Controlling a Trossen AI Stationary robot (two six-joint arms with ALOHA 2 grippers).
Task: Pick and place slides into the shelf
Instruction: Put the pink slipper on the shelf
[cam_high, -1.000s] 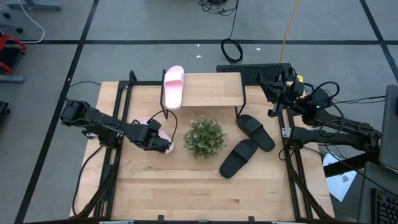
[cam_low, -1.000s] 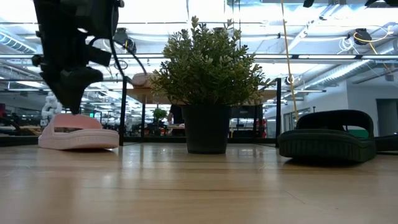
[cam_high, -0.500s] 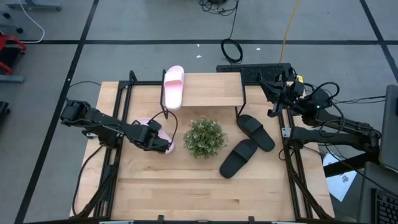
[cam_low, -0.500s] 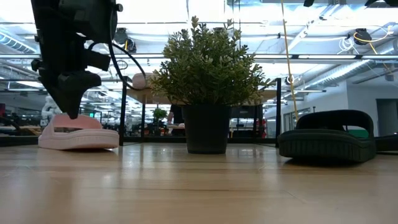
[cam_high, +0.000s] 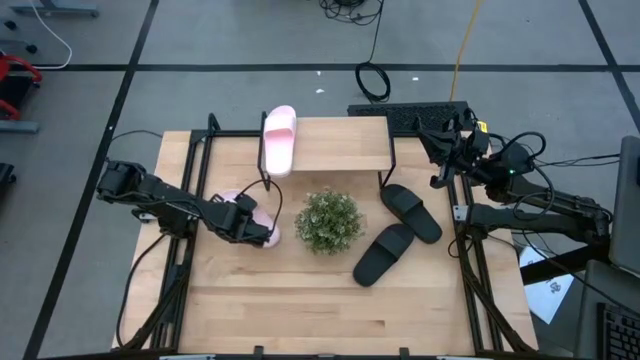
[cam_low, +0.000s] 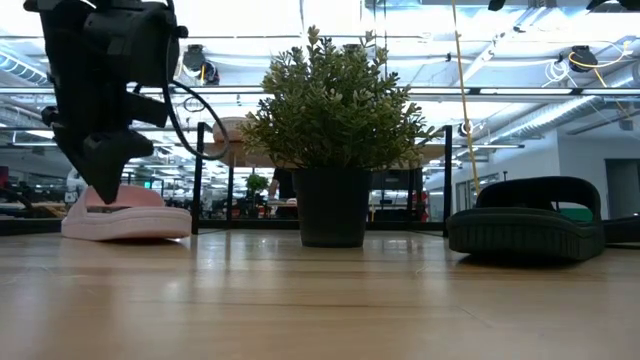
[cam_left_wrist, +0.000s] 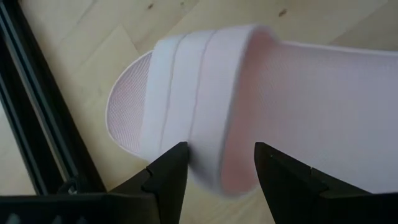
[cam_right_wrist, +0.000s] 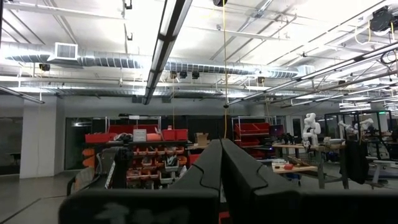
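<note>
High view: left gripper (cam_high: 268, 236) down over the pink slide on the desk (cam_high: 243, 205), just left of the potted plant (cam_high: 328, 220). Right gripper (cam_high: 437, 142) parked at the desk's right edge, well clear, fingers together. One pink slide on the shelf (cam_high: 278, 139) already, lying along the left part of the shelf (cam_high: 345, 143). Two black slides (cam_high: 410, 212) on the desk (cam_high: 300, 300), right of the plant. Count: two pink, two black, one plant, one shelf.

Low view: left gripper (cam_low: 103, 175) pointing down onto the strap of the pink slide, which rests flat on the desk.

Left wrist view: fingers (cam_left_wrist: 168, 177) apart, astride the strap's edge, one to each side, not yet clamped. Best done by sinking a little deeper so the strap sits well between the pads, closing firmly, then lifting straight up before swinging to the shelf beside its mate.

Right wrist view: only the room beyond; fingers (cam_right_wrist: 202, 177) pressed together.
</note>
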